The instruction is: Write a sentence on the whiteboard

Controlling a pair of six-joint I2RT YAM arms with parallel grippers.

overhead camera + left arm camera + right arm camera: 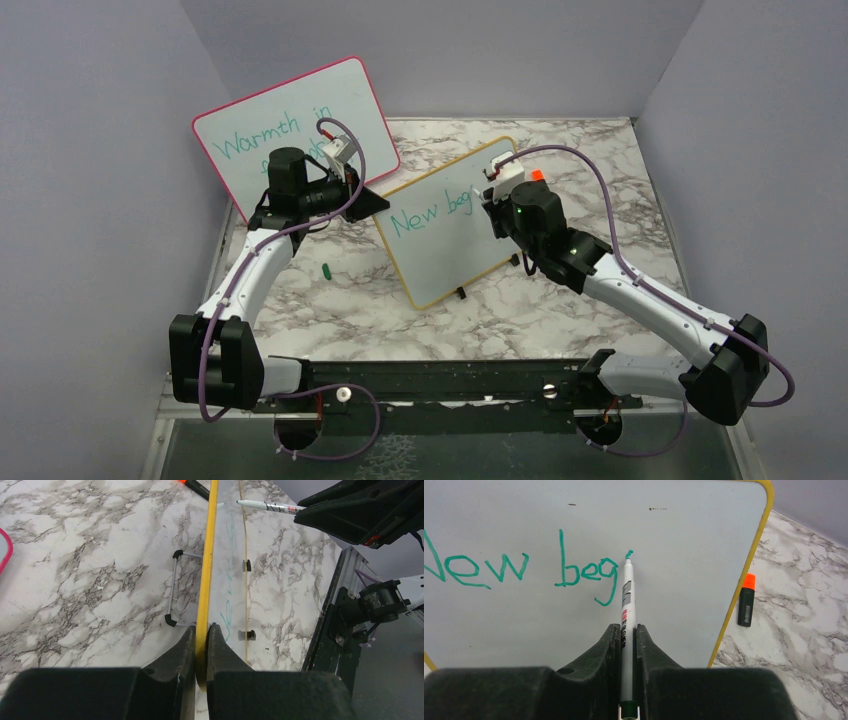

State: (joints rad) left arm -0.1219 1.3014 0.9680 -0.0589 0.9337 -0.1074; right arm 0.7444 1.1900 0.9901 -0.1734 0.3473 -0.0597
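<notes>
Whiteboard [440, 262] stands mid table [330, 312], left fingers [182, 652] clamped on its yellow frame. Right fingers [606, 650] clamped on marker [627, 587], tip at a dot after "New beg" of the sentence [524, 570]. Advice: light, even tip pressure, board braced, letters matched to line height.

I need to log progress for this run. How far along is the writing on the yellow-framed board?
Done: the sentence reads "New beg" on the whiteboard. In hand: the left gripper clamps its yellow frame; the right gripper holds the marker, tip at a dot past the g. Left: the rest of that word and whatever follows.
</notes>
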